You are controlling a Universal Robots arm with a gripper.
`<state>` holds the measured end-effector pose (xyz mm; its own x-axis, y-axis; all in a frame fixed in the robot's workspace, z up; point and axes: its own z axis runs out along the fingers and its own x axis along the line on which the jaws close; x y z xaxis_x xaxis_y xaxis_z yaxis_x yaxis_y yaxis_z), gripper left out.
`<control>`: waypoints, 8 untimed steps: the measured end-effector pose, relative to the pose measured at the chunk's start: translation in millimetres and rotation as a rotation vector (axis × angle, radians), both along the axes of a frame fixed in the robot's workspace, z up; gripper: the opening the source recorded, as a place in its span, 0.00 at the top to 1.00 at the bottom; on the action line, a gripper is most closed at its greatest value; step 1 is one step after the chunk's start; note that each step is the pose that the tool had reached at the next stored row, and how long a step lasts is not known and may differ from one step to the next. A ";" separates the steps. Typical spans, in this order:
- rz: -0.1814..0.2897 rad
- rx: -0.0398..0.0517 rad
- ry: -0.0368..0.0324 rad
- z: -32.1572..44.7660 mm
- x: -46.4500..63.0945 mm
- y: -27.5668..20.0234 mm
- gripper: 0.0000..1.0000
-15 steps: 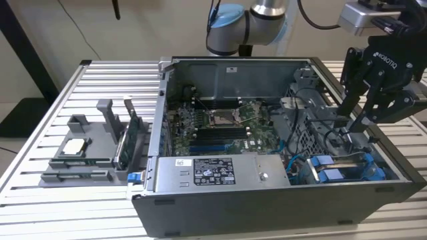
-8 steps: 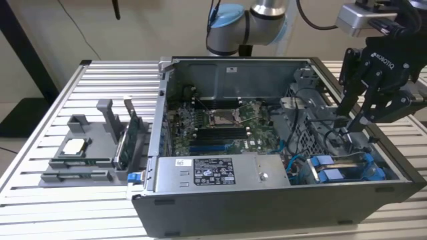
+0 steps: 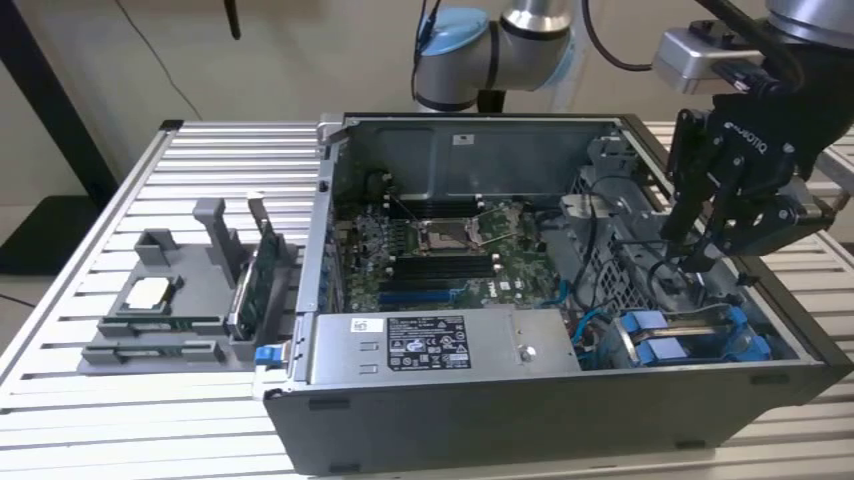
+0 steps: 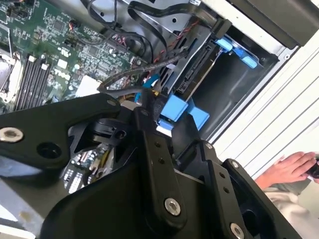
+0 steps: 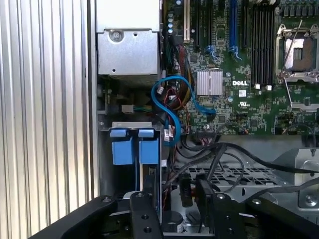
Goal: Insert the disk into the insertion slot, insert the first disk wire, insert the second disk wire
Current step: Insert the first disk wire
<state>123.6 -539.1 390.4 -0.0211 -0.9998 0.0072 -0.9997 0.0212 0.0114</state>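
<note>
jaw state: part open. the black parallel-link gripper hangs tip-down inside the open dark grey steel computer case, just above the drive bay at the exterior view's right end. the disk, a flat drive in a bright blue plastic carrier, sits in that bay with its blue tabs showing; judged to be home in its slot. near the gripper lie a loose bundle of thin black wires and a flat light-blue data cable looping off the green motherboard. risk: the bundle crosses the way down to the bay, so a descent could snag a loop and drag it. a plug met off-square against the disk's port could bend contacts or jam. a person's hand lies beyond the case, near the edge of the slatted aluminium table, a hazard if the arm swings outward. pose: wrist steep and slightly tilted, the grey-and-blue arm reaching in over the case's back wall.
</note>
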 end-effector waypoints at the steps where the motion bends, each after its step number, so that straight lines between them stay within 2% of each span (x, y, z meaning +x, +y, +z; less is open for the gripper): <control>1: -0.004 0.0017 -0.0011 -0.3 -1.7 0.3 0.62; 3: -0.004 0.0102 -0.0035 -0.8 -2.1 0.7 0.62; 4: -0.004 0.0215 -0.0043 -1.1 -2.1 0.7 0.62; 5: -0.004 0.0276 -0.0047 -1.3 -2.1 0.7 0.62; 8: -0.004 0.0307 -0.0049 -1.5 -2.1 0.7 0.62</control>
